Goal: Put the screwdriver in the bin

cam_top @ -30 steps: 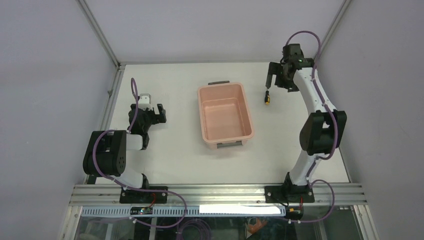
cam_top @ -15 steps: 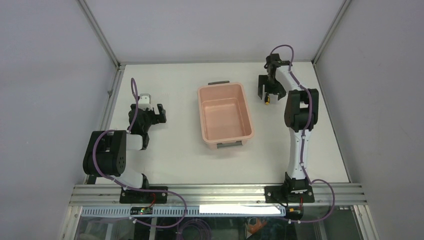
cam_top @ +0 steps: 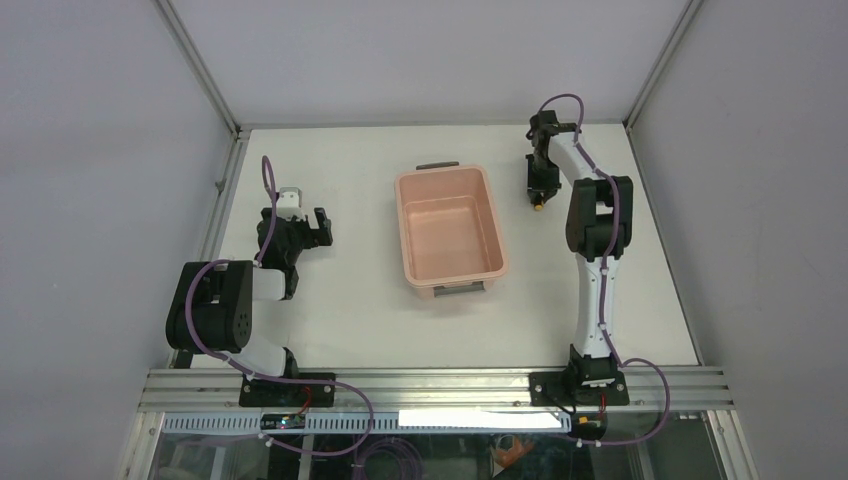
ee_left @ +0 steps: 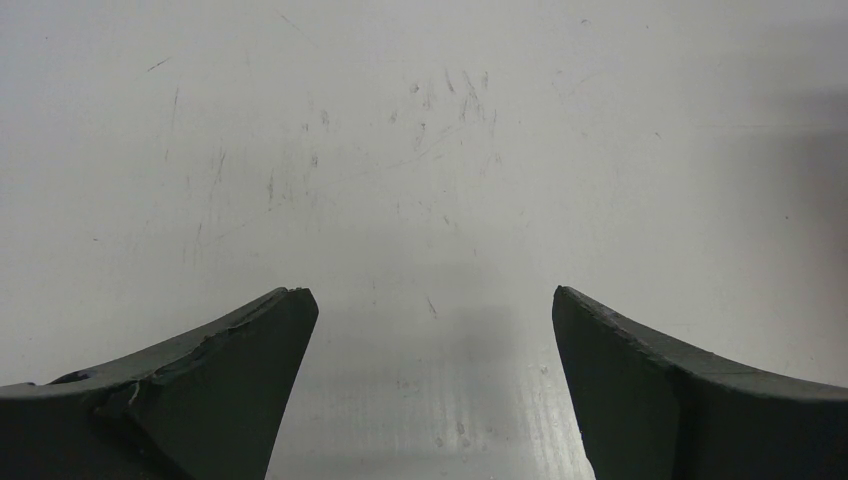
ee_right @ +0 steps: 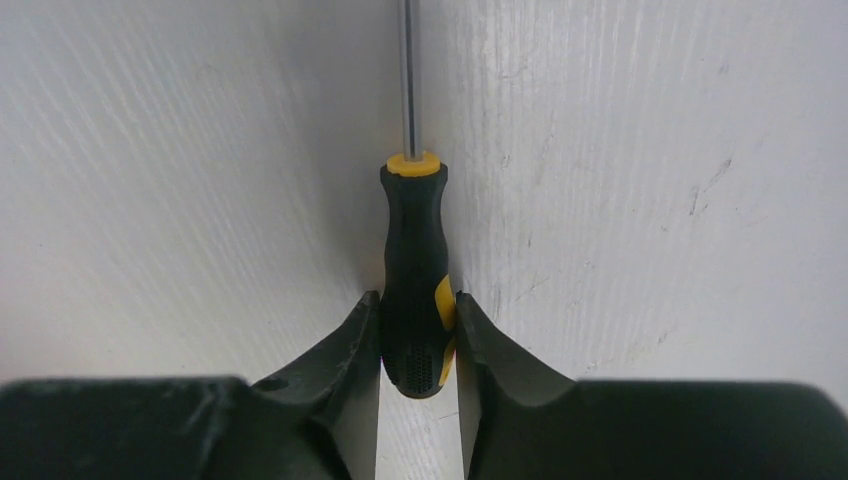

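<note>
Jaws of the right gripper (ee_right: 418, 325) now press on both sides of the black and yellow butt of the screwdriver (ee_right: 414, 250), where half a second ago they stood apart astride it and a second ago hung open just beyond it. From that pinch the handle runs away from the wrist camera to its yellow collar, and the thin shaft goes on past the top of the view. The tool seems to lie flat on the white table (ee_right: 650, 150); whether it has left the surface cannot be told. In the overhead view it sits at the far right, near the bin (cam_top: 497, 225) but outside it, beside its far right corner. The grasp looks made, so what remains is the lift and a short carry leftward over the rim. The left gripper (ee_left: 430, 295) has not moved, its jaws spread wide over bare table with nothing between them.
</note>
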`<state>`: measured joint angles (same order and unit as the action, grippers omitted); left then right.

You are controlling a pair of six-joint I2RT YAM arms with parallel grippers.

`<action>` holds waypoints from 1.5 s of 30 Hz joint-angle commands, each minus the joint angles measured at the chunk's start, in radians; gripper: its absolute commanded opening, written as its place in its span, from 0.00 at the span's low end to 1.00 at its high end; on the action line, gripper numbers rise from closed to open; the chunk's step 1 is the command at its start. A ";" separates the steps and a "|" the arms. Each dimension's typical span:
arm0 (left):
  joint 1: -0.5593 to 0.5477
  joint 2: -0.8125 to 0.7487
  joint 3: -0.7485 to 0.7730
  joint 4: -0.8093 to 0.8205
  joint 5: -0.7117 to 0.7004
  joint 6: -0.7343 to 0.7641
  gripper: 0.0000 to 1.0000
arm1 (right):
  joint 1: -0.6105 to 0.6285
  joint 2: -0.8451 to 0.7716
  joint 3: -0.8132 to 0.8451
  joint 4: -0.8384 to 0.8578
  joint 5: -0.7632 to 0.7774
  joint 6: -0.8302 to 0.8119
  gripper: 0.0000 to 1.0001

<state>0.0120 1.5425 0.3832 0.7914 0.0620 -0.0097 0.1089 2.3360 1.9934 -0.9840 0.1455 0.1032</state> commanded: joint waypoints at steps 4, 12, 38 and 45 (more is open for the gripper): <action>-0.009 -0.035 -0.006 0.025 0.022 -0.009 1.00 | -0.012 -0.015 0.101 -0.088 -0.044 0.014 0.07; -0.009 -0.035 -0.006 0.025 0.022 -0.009 1.00 | -0.012 -0.077 0.265 -0.216 -0.046 0.005 0.07; -0.009 -0.036 -0.006 0.025 0.023 -0.009 1.00 | 0.532 -0.662 -0.114 -0.136 -0.014 0.229 0.21; -0.009 -0.035 -0.006 0.025 0.022 -0.009 1.00 | 0.642 -0.675 -0.413 0.091 0.074 0.248 0.36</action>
<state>0.0120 1.5425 0.3832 0.7914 0.0620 -0.0097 0.7170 1.6989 1.6806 -1.0771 0.1493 0.3172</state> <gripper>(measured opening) 0.995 0.332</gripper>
